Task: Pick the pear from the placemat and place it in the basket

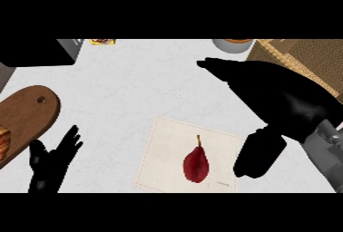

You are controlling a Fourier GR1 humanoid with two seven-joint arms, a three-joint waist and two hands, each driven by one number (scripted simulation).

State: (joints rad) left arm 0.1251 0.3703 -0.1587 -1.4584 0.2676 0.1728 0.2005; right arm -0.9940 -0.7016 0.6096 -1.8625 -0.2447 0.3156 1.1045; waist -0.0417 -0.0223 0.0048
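**Approach to the pear, grasp not yet made**

The pear (195, 164) is seen lying on the placemat (164, 154), dark red, with its stem pointing away from the robot and its broad end toward the lower edge of the view. Nothing is touching it. The right hand (281, 102) is held above the counter (134, 86), to the right of the placemat; its fingers are stretched out toward the upper left and the thumb (260, 154) hangs down just beside the placemat's right edge, so the hand is spread wide and nothing is held in it. The left hand (53, 158) is shown at the lower left, fingers up and relaxed, resting beside a wooden cutting board (30, 113).

The step in hand is judged to be the reach: the pear has not been grasped and the task is at its beginning. For the next move, the right hand would have to be brought left and down over the fruit, so that the thumb and fingers can be closed about its broad body and not its thin stem. Once it is lifted, a carry toward the basket (301, 56) at the upper right would be called for, of which only a woven corner is visible behind the forearm
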